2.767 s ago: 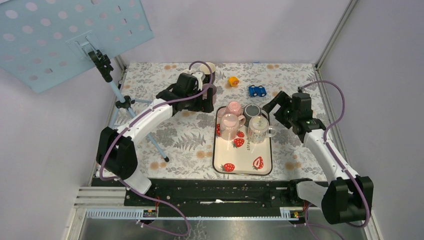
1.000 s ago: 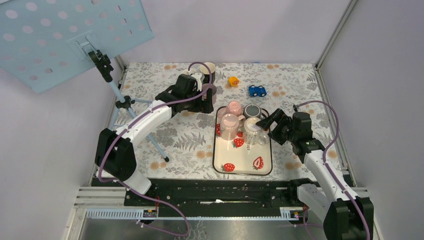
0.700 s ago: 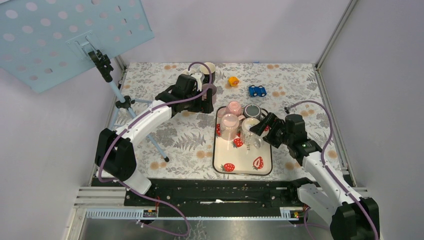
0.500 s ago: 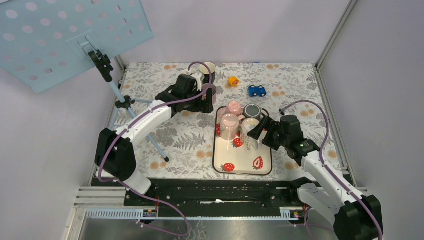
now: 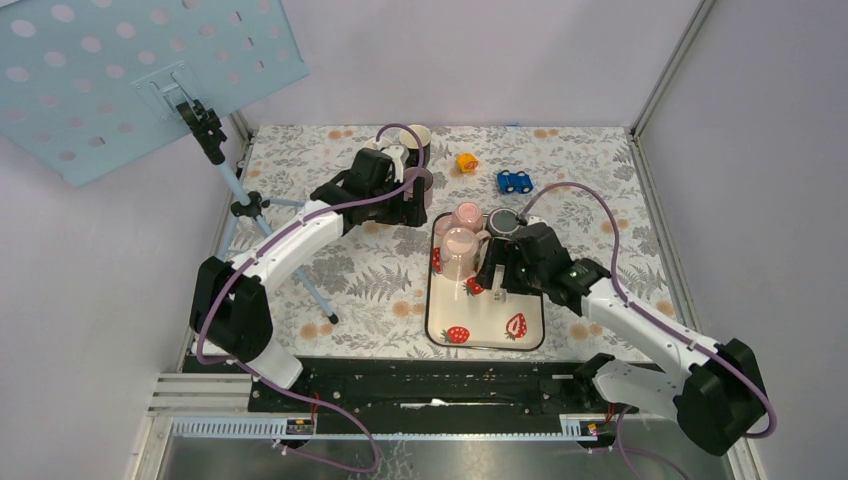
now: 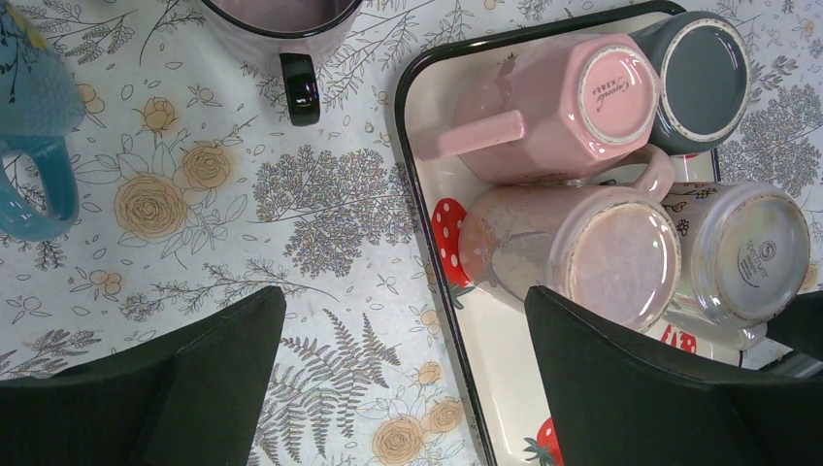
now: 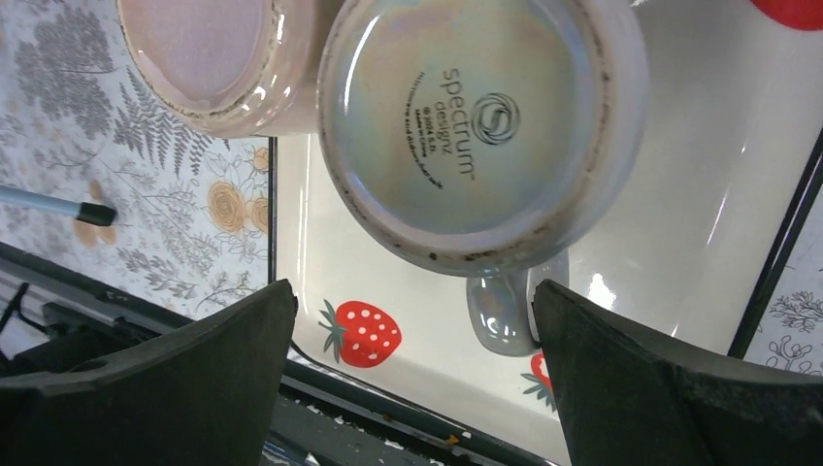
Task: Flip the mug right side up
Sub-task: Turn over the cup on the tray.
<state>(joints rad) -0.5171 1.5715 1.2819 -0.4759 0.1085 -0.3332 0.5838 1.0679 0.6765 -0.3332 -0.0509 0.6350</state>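
Note:
Four mugs stand upside down on the strawberry tray (image 5: 480,335): a faceted pink mug (image 6: 573,107), a grey mug (image 6: 704,83), a pale pink mug (image 6: 602,257) and an iridescent mug (image 7: 480,126). My right gripper (image 7: 412,379) is open and hovers directly over the iridescent mug, base facing up, its handle (image 7: 500,311) between my fingers; in the top view the right gripper (image 5: 500,268) covers that mug. My left gripper (image 6: 403,388) is open and empty, hovering over the tray's left edge; in the top view the left gripper (image 5: 415,205) is beside the tray's far left corner.
An upright purple mug (image 6: 281,19) and a blue mug (image 6: 29,116) stand left of the tray. A yellow toy (image 5: 466,161) and a blue toy car (image 5: 515,181) lie behind it. A tripod (image 5: 240,205) with a perforated blue board stands at the far left.
My right arm swung left from beside the tray's right edge to above the iridescent mug, staying open. The left arm and the other mugs have not moved; the iridescent mug has shifted left and turned, its handle now toward the front.

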